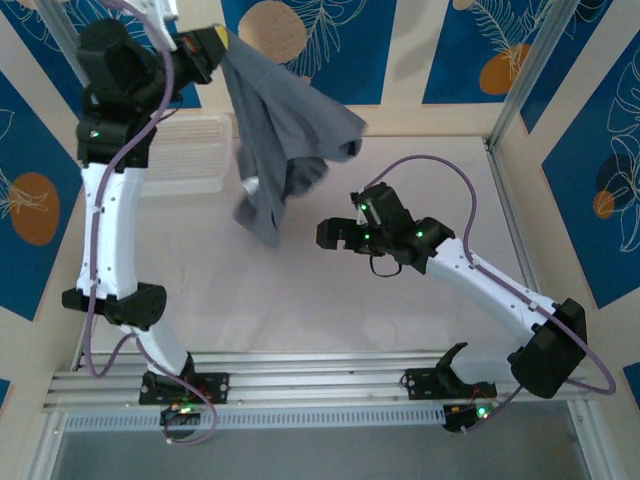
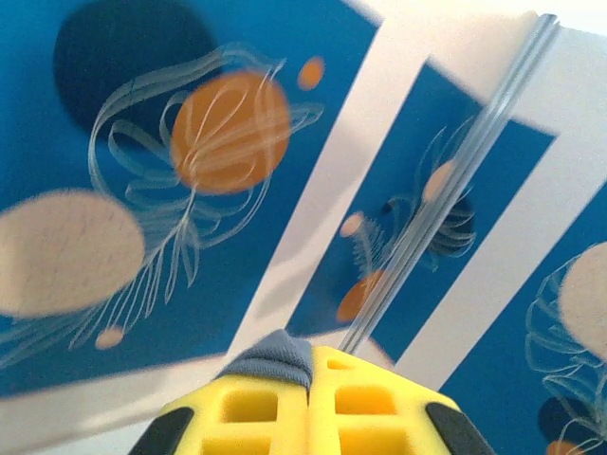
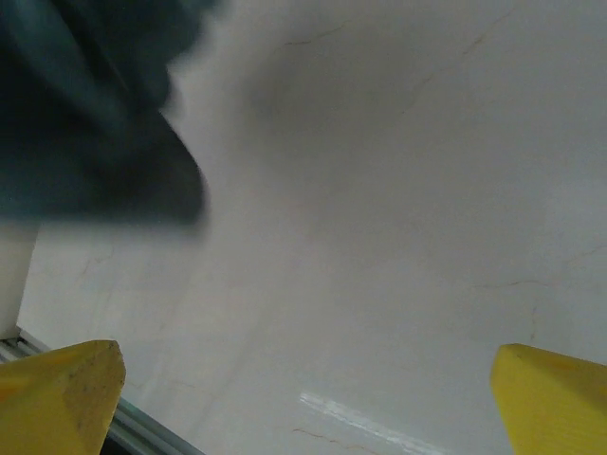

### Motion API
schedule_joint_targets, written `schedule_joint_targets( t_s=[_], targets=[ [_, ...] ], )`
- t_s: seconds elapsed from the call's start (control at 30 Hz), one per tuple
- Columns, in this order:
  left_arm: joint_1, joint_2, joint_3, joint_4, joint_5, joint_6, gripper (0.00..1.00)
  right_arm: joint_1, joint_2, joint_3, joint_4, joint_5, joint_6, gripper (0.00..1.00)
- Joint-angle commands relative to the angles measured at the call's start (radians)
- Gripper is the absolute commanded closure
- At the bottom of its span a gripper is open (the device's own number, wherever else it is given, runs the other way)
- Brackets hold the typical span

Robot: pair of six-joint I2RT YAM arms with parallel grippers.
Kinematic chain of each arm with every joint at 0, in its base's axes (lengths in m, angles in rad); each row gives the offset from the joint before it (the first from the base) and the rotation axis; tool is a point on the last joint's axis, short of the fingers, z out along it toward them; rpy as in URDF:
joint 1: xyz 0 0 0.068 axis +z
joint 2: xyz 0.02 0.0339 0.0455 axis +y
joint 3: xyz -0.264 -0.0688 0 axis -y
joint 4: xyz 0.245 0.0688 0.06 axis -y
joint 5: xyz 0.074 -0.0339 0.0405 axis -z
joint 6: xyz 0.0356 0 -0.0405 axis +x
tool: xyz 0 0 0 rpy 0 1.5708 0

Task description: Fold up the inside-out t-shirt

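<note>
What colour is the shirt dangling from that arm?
The shirt is plain dark grey, seen best from the overhead camera.

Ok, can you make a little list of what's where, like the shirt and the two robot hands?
t-shirt: dark grey, bunched, hanging over the table
left gripper: up high, shut on a fold of the t-shirt
right gripper: open, beside the hanging cloth, holding nothing
basket: white, at the back left of the table
folded: not yet
</note>
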Motion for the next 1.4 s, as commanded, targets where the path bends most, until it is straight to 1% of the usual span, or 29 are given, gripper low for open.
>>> schedule_joint_targets(
  t_s=[0.0, 0.03, 0.1, 0.13, 0.17, 0.2, 0.27, 0.37, 0.43, 0.5, 0.57, 0.6, 0.67, 0.73, 0.77, 0.83, 0.87, 0.9, 1.0, 1.07, 1.1, 1.13, 1.17, 1.2, 1.23, 1.27, 1.3, 1.33, 1.37],
  targets=[
    [-0.042, 0.04, -0.214, -0.03, -0.017, 0.088, 1.0, -0.042, -0.081, -0.026, -0.04, 0.053, 0.019, 0.01],
    [-0.056, 0.016, -0.294, 0.0, -0.02, 0.099, 0.95, -0.062, -0.109, -0.046, -0.031, 0.046, 0.026, 0.01],
    [-0.087, -0.027, -0.433, 0.039, -0.082, 0.118, 0.58, -0.101, -0.157, -0.084, -0.002, 0.018, 0.039, 0.01],
    [-0.095, -0.051, -0.499, 0.049, -0.127, 0.126, 0.41, -0.124, -0.176, -0.102, 0.015, -0.006, 0.042, 0.01],
    [-0.098, -0.081, -0.564, 0.057, -0.172, 0.124, 0.34, -0.147, -0.185, -0.118, 0.032, -0.03, 0.044, 0.01],
    [-0.098, -0.115, -0.639, 0.073, -0.211, 0.112, 0.32, -0.168, -0.188, -0.126, 0.041, -0.052, 0.046, 0.01],
    [-0.101, -0.194, -0.79, 0.118, -0.278, 0.084, 0.3, -0.202, -0.17, -0.13, 0.038, -0.084, 0.047, 0.01],
    [-0.107, -0.325, -1.026, 0.189, -0.299, 0.006, 0.29, -0.223, -0.116, -0.136, 0.043, -0.096, 0.013, 0.01],
    [-0.141, -0.393, -1.167, 0.214, -0.331, -0.044, 0.29, -0.238, -0.063, -0.134, 0.047, -0.11, -0.003, 0.01],
    [-0.206, -0.434, -1.277, 0.19, -0.406, -0.095, 0.31, -0.246, 0.007, -0.124, 0.056, -0.13, -0.026, 0.01],
    [-0.26, -0.426, -1.339, 0.145, -0.48, -0.134, 0.31, -0.245, 0.084, -0.106, 0.051, -0.128, -0.043, 0.0],
    [-0.28, -0.409, -1.362, 0.133, -0.498, -0.144, 0.31, -0.243, 0.122, -0.095, 0.053, -0.134, -0.054, 0.02],
    [-0.305, -0.368, -1.391, 0.144, -0.483, -0.131, 0.31, -0.227, 0.192, -0.081, 0.077, -0.141, -0.072, 0.03],
    [-0.336, -0.313, -1.41, 0.196, -0.439, -0.084, 0.3, -0.209, 0.261, -0.063, 0.1, -0.119, -0.088, 0.04],
    [-0.349, -0.273, -1.404, 0.201, -0.428, -0.066, 0.29, -0.2, 0.3, -0.045, 0.098, -0.104, -0.095, 0.06],
    [-0.355, -0.188, -1.371, 0.186, -0.417, -0.053, 0.27, -0.187, 0.365, -0.009, 0.097, -0.076, -0.11, 0.13],
    [-0.353, -0.147, -1.35, 0.174, -0.425, -0.055, 0.27, -0.18, 0.388, 0.011, 0.09, -0.053, -0.107, 0.24],
    [-0.352, -0.114, -1.331, 0.17, -0.44, -0.055, 0.26, -0.171, 0.401, 0.023, 0.089, -0.04, -0.1, 0.38],
    [-0.344, -0.046, -1.288, 0.166, -0.502, -0.066, 0.24, -0.142, 0.361, -0.001, 0.153, -0.05, -0.089, 0.69],
    [-0.34, -0.006, -1.283, 0.192, -0.585, -0.058, 0.26, -0.137, 0.331, -0.018, 0.179, -0.067, -0.084, 0.89],
    [-0.333, 0.019, -1.28, 0.214, -0.608, -0.048, 0.28, -0.137, 0.322, -0.022, 0.18, -0.075, -0.081, 0.96],
    [-0.328, 0.038, -1.272, 0.227, -0.609, -0.045, 0.29, -0.137, 0.317, -0.025, 0.178, -0.085, -0.08, 1.0],
    [-0.324, 0.058, -1.263, 0.245, -0.59, -0.038, 0.32, -0.137, 0.311, -0.026, 0.172, -0.094, -0.08, 1.0],
    [-0.323, 0.07, -1.255, 0.264, -0.561, -0.031, 0.38, -0.135, 0.31, -0.024, 0.164, -0.104, -0.082, 1.0],
    [-0.323, 0.074, -1.251, 0.281, -0.529, -0.029, 0.47, -0.135, 0.309, -0.024, 0.158, -0.114, -0.083, 1.0],
    [-0.322, 0.076, -1.247, 0.298, -0.491, -0.031, 0.62, -0.132, 0.305, -0.024, 0.149, -0.122, -0.083, 1.0],
    [-0.319, 0.072, -1.244, 0.302, -0.462, -0.037, 0.82, -0.128, 0.295, -0.025, 0.141, -0.123, -0.083, 1.0],
    [-0.315, 0.061, -1.247, 0.302, -0.449, -0.044, 0.97, -0.121, 0.285, -0.031, 0.139, -0.122, -0.081, 1.0],
    [-0.307, 0.045, -1.253, 0.299, -0.44, -0.055, 1.0, -0.112, 0.269, -0.042, 0.141, -0.12, -0.078, 1.0]
  ],
)
